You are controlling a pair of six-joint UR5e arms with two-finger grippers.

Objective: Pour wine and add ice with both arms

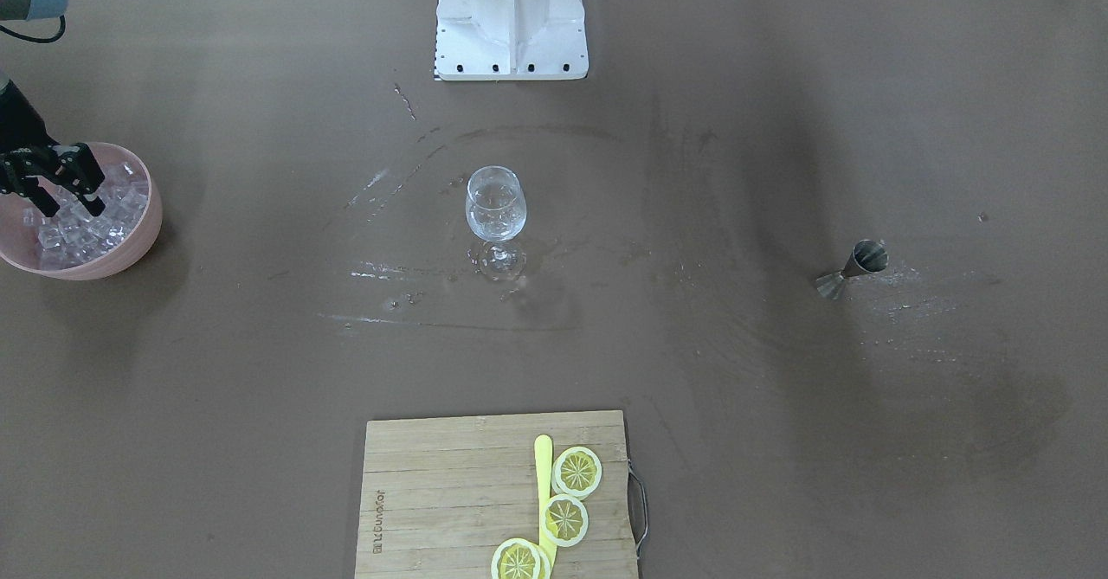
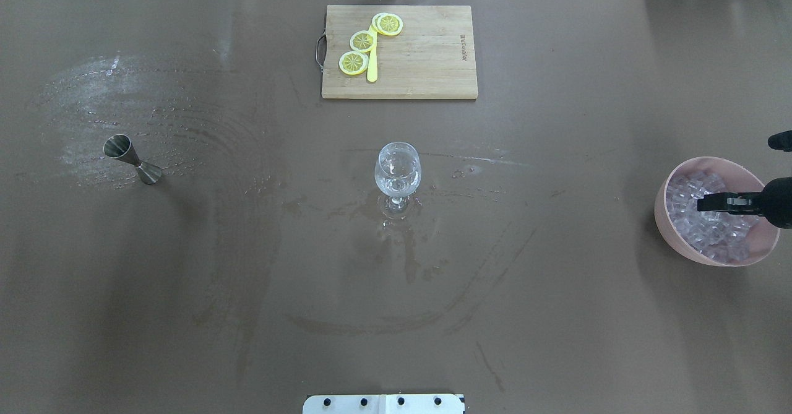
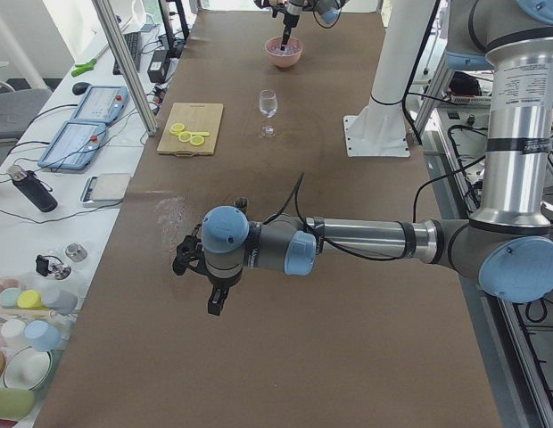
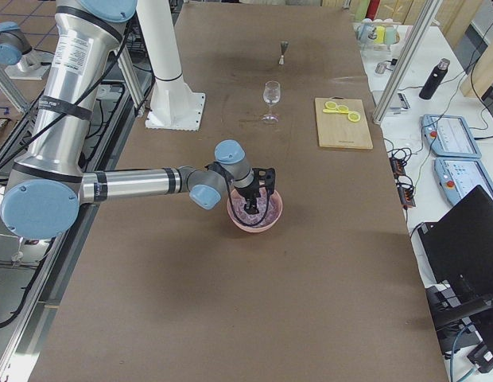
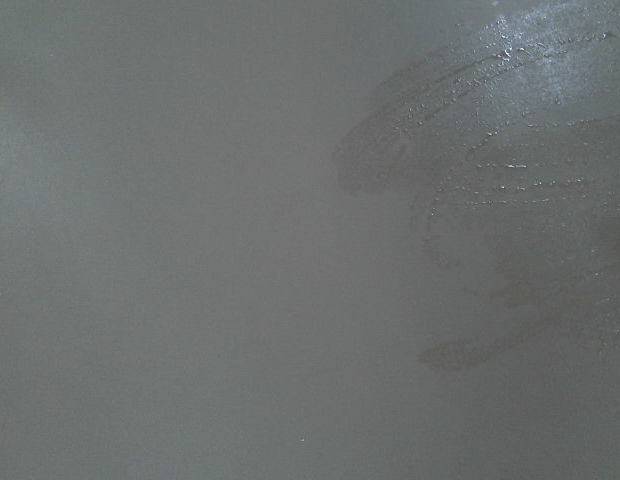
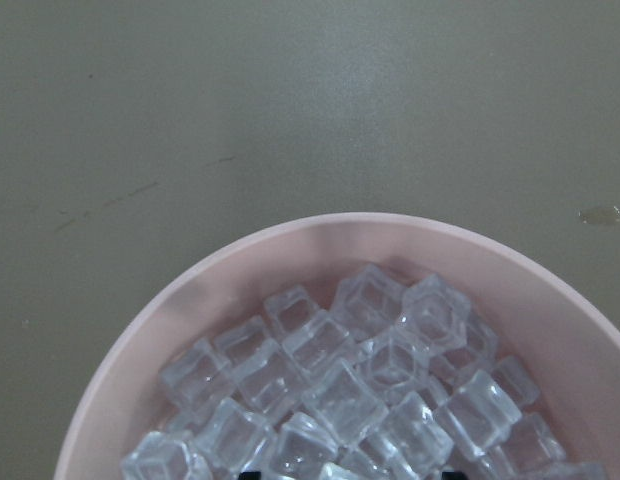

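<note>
Right claw hangs spread over the ice in the pink bowl, grasping nothing. Left claw: empty; whether open or closed cannot be told. Glass appears without cubes; icing judged outstanding.

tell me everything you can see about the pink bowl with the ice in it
The pink bowl is round, smooth and plain, plastic by the look of it. It stands upright on the brown table, far out on the robot's right side. It is heaped with clear ice cubes. The right gripper hangs over it with its fingers apart and their tips down at the ice. Nothing else touches the bowl.
</note>
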